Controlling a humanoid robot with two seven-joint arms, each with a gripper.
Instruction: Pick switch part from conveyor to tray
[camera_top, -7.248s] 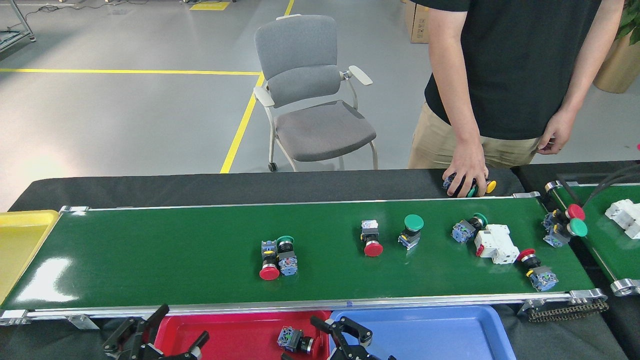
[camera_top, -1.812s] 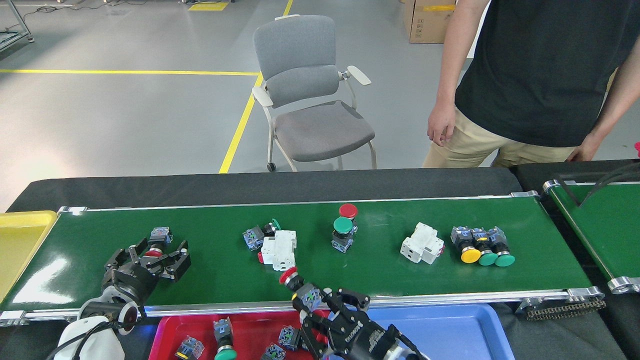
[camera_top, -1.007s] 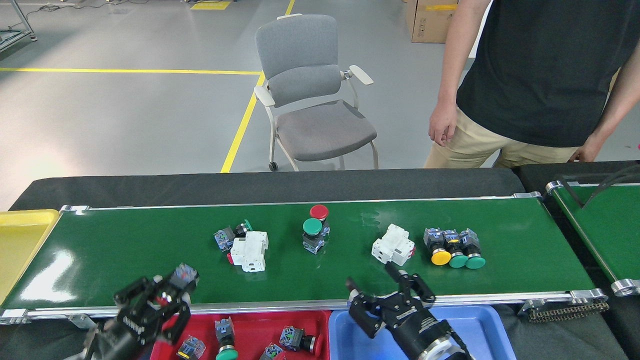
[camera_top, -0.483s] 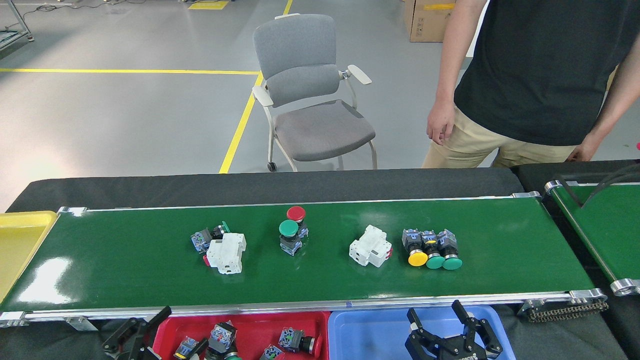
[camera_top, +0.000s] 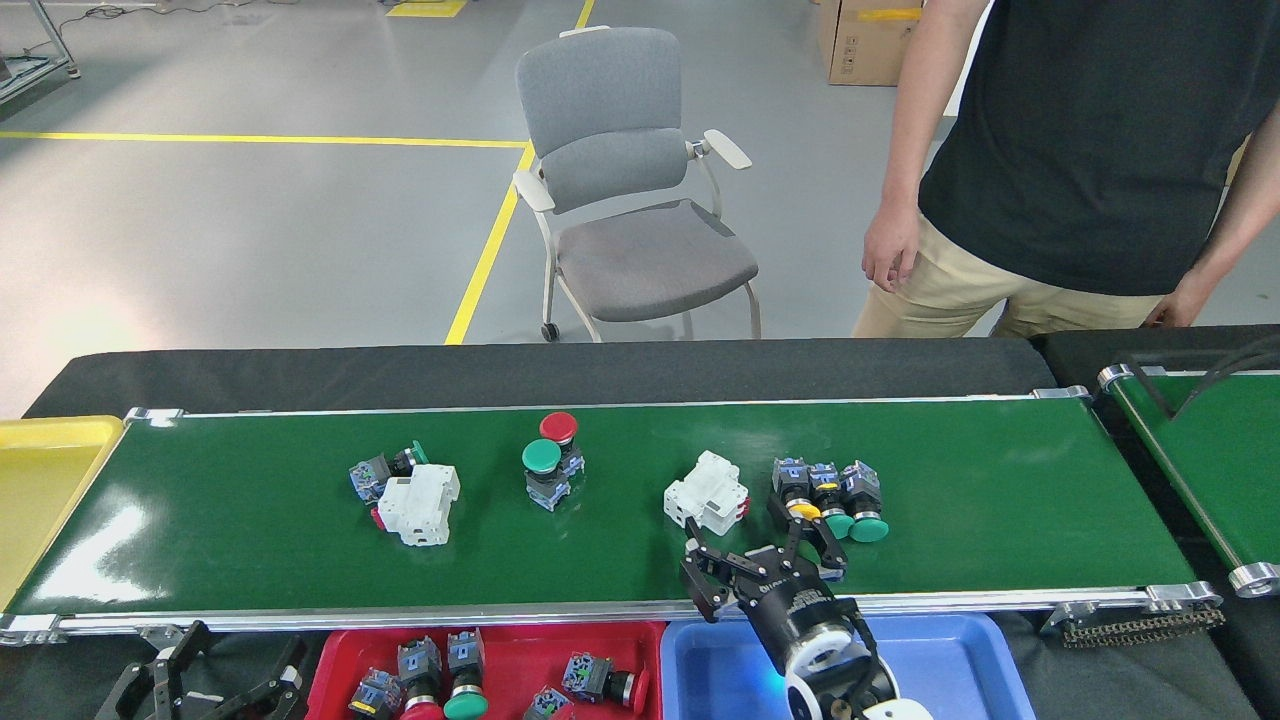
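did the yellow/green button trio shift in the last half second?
Yes. The trio rode left along the conveyor, farther from its right end roller, and now sits by the right gripper.

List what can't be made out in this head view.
- Yellow button: partly covered by the right end effector, so contact can't be told.
- Left end effector: cut off by the bottom edge.
- Red tray and blue tray: near parts cut off by the bottom edge; the right arm covers part of the blue one.
- Switch behind the white breaker: partly hidden.
- Person: cut off above the chest by the top edge.
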